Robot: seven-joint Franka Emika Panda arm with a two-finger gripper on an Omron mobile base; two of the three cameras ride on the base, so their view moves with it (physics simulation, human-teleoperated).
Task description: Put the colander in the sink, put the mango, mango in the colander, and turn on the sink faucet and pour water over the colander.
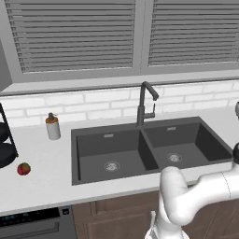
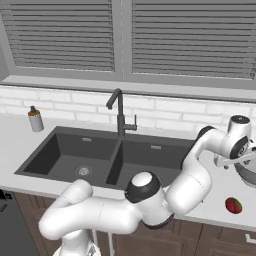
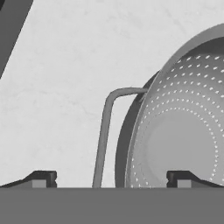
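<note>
The colander sits on the counter right of the sink, at the right edge of the right base view. Its wire handle points toward the sink. My gripper is open just above it, with one fingertip over bare counter and the other over the bowl, so the handle and rim lie between them. One mango lies on the counter in front of the colander. The other mango lies left of the sink. The faucet stands behind the basin divider, with no water running.
A soap dispenser stands at the back left of the sink. A dark rack is at the far left of the counter. A corner of the sink shows near the colander. My arm stretches across the right basin's front.
</note>
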